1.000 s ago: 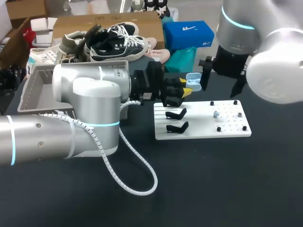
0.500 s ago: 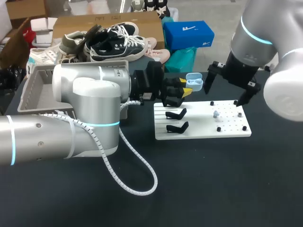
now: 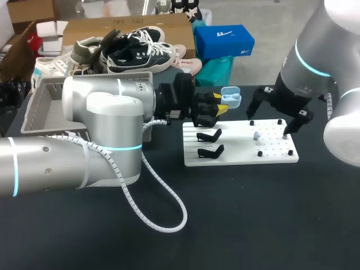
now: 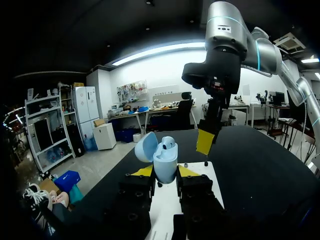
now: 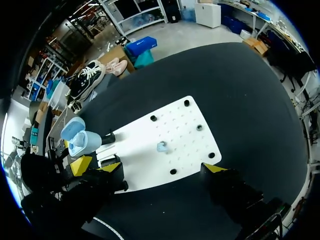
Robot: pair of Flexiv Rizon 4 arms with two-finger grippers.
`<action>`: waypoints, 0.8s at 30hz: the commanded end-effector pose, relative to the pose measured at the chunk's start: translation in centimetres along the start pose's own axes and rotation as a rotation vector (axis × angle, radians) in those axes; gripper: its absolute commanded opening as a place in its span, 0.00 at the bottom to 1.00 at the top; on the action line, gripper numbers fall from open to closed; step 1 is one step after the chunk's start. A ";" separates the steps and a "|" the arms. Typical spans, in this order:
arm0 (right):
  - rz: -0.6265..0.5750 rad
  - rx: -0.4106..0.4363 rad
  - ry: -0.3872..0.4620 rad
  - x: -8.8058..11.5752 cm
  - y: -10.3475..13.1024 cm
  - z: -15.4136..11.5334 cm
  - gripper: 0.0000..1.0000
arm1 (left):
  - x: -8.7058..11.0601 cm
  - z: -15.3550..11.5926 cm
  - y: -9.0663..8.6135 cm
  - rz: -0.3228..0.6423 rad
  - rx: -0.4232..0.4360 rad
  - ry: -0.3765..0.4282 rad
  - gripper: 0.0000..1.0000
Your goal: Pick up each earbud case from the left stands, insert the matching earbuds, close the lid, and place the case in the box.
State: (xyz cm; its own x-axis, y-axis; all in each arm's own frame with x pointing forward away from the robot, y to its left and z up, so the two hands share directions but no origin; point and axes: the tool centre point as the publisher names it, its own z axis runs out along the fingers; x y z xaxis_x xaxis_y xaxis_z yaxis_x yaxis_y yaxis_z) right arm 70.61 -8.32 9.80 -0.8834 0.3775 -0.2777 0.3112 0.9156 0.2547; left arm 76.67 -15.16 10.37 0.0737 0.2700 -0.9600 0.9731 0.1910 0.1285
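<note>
A light blue earbud case (image 3: 230, 97) with its lid up is held above the table, my left gripper (image 3: 220, 104) shut on it. In the left wrist view the case (image 4: 165, 160) sits between the yellow tips, and one earbud (image 4: 169, 144) shows in it. On the white board (image 3: 242, 152) lies a pale earbud (image 3: 256, 135), with two black stands (image 3: 209, 135) at the board's left end. My right gripper (image 3: 273, 118) hangs open over the board's peg area. In the right wrist view the earbud (image 5: 161, 146) lies just ahead of that gripper (image 5: 162, 168).
The grey box (image 3: 48, 107) stands at the left, partly hidden behind my left arm. A white cable (image 3: 163, 208) loops from that arm onto the dark table. Small black pegs (image 3: 290, 152) stick up from the board.
My right gripper has moved away from the case, to the right and down over the board's peg area, and opened wider. The left arm and case have stayed still.
</note>
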 end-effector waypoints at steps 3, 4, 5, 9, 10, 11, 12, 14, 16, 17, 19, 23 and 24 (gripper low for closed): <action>-0.025 0.032 -0.031 0.1 0.7 2.0 1.00 | 0.0 0.0 -0.3 0.001 -0.009 -0.002 0.00; -0.021 0.032 -0.028 0.1 0.7 2.3 1.00 | 0.0 0.0 -0.3 0.001 -0.009 -0.002 0.00; -0.020 0.035 -0.025 0.0 0.7 2.6 1.00 | 0.0 0.0 -0.3 0.001 -0.009 -0.002 0.00; 0.019 0.072 -0.027 0.1 0.6 3.5 1.00 | 0.0 0.0 -0.3 0.001 -0.009 -0.002 0.00; 0.022 0.080 -0.028 0.2 0.6 3.7 1.00 | 0.0 0.0 -0.3 0.001 -0.009 -0.002 0.00; 0.026 0.081 -0.025 0.2 0.6 4.0 1.00 | 0.0 0.0 -0.3 0.001 -0.009 -0.002 0.00; 0.026 0.081 -0.023 0.3 0.6 4.3 1.00 | 0.0 0.0 -0.3 0.001 -0.009 -0.002 0.00; 0.031 0.086 -0.011 0.4 0.5 4.8 0.98 | 0.0 0.0 -0.3 0.001 -0.009 -0.002 0.00; 0.033 0.091 -0.006 0.5 0.4 5.2 0.94 | 0.0 0.0 -0.3 0.001 -0.009 -0.002 0.00; 0.034 0.097 -0.002 0.5 0.4 5.4 0.93 | 0.0 0.0 -0.3 0.001 -0.009 -0.002 0.00; 0.042 0.100 0.004 0.6 0.3 5.8 0.91 | 0.0 0.0 -0.3 0.001 -0.009 -0.002 0.00; 0.049 0.102 0.015 0.7 0.2 6.2 0.85 | 0.0 0.0 -0.3 0.001 -0.009 -0.002 0.00; 0.049 0.103 0.017 0.7 0.1 6.4 0.84 | 0.0 0.0 -0.3 0.001 -0.009 -0.002 0.00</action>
State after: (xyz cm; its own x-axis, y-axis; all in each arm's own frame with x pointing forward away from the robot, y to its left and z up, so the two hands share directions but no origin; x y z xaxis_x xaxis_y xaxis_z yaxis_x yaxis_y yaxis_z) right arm 71.91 -7.24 4.06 -0.8700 0.4213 -0.2564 0.3868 0.9054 0.1750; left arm 76.67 -15.16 10.37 0.0737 0.2700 -0.9600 0.9731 0.1910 0.1285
